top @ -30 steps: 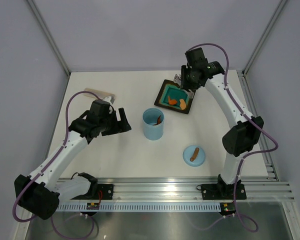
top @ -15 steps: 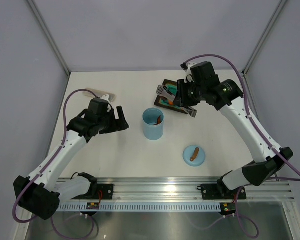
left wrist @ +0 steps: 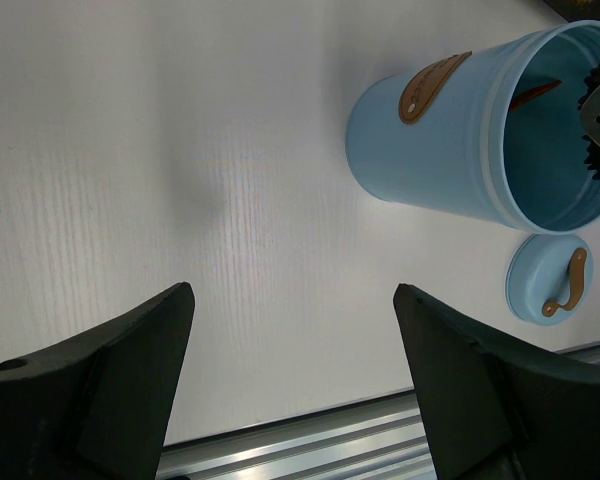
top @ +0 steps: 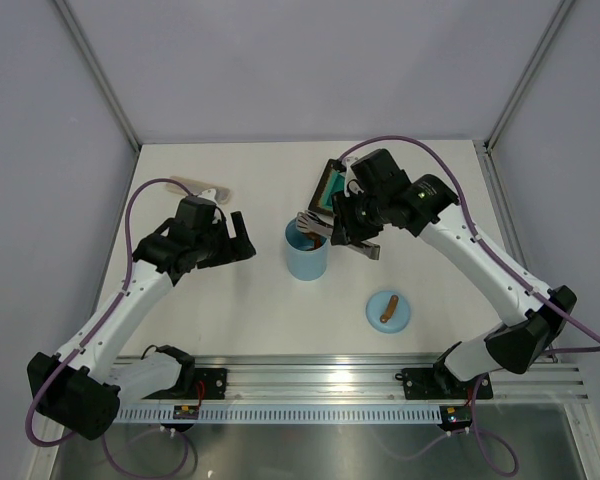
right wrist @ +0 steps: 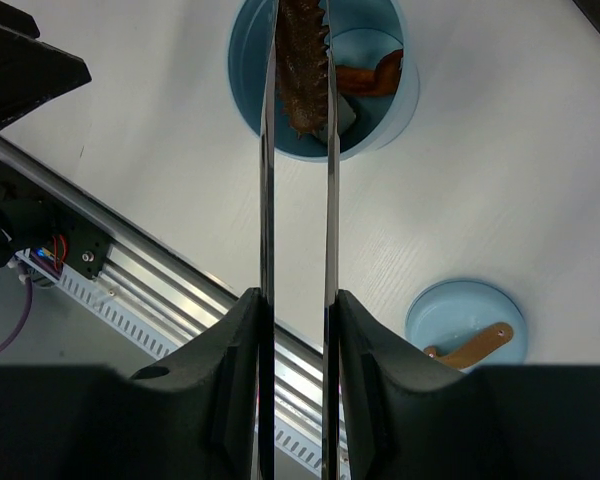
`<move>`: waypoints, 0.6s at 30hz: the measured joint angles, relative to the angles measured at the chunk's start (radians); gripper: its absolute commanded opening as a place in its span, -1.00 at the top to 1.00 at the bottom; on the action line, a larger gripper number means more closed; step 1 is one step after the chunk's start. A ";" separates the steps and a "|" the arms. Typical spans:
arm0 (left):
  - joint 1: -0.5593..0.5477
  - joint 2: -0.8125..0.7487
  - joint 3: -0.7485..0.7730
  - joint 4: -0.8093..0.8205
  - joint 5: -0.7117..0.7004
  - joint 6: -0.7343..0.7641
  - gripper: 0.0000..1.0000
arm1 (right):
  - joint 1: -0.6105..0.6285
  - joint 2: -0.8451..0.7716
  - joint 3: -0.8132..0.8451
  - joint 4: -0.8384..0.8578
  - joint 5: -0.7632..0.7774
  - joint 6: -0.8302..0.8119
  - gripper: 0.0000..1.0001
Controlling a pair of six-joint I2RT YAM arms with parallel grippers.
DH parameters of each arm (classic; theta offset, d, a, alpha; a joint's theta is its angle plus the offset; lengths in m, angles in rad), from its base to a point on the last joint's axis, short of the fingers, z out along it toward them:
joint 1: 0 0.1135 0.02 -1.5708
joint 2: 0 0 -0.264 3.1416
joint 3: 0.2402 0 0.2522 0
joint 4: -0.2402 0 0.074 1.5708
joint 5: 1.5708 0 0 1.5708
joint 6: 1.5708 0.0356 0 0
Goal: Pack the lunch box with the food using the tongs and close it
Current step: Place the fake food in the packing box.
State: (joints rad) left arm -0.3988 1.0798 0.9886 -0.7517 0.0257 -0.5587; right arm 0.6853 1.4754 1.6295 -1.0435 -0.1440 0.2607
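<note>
Two-finger right pincer (right wrist: 296,305) tilted down, clamping tongs (right wrist: 268,200) over lunch box (top: 306,265).

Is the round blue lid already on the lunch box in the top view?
No: the lid lies flat on the table, apart from the open lunch box.
</note>
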 measured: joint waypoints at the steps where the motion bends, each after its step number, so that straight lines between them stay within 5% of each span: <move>1: 0.000 0.000 0.000 0.000 0.000 0.000 -0.71 | 0.000 0.001 -0.001 0.000 0.000 0.000 0.40; 10: 0.000 0.000 0.000 0.000 0.001 0.000 -0.71 | 0.000 0.002 -0.001 0.001 0.002 -0.003 -0.07; 13: 0.000 0.000 0.000 0.001 0.001 0.000 -0.71 | 0.000 0.002 -0.001 0.003 0.003 -0.003 -0.01; 15: 0.000 0.000 0.000 0.001 0.001 0.000 -0.71 | 0.000 0.002 -0.001 0.003 0.009 -0.003 0.28; 18: 0.000 0.000 0.000 0.001 0.001 0.000 -0.71 | 0.000 0.002 -0.001 0.013 0.043 0.004 0.43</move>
State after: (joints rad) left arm -0.3988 1.0798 0.9886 -0.7506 0.0269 -0.5591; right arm 0.6857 1.4769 1.6287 -1.0309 -0.1013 0.2646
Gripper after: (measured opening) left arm 0.853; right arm 0.343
